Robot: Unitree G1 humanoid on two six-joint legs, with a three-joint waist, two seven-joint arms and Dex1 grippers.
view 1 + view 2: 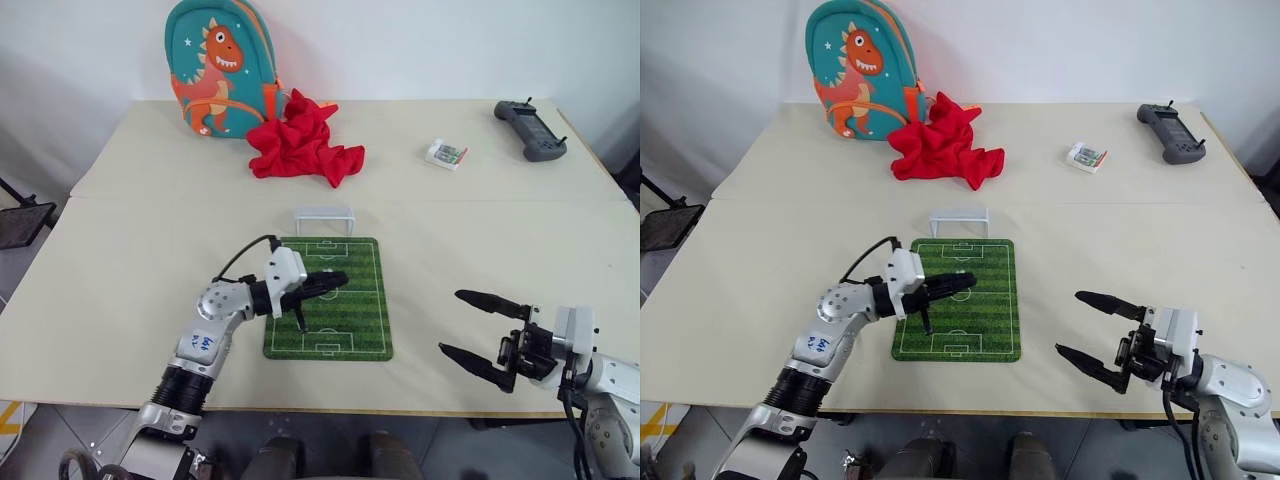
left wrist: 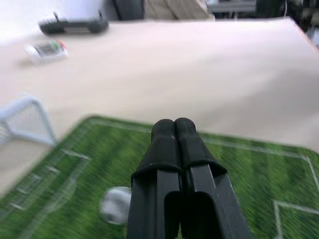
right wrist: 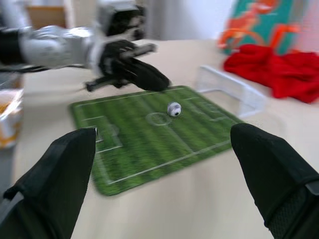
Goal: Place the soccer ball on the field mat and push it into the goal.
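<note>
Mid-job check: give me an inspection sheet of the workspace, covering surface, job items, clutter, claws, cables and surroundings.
Surface: beige table, two joined tops.
Job's things: field mat flat near front edge; soccer ball on the mat near its centre circle; goal just beyond the mat's far end.
Clutter: dinosaur backpack, red cloth, small packet, handheld controller, all at the far side.
Claws: left claw shut, over the mat beside the ball; right claw open, right of the mat, holding nothing.
Cables: black cable on left wrist.
Surroundings: white wall behind.
</note>
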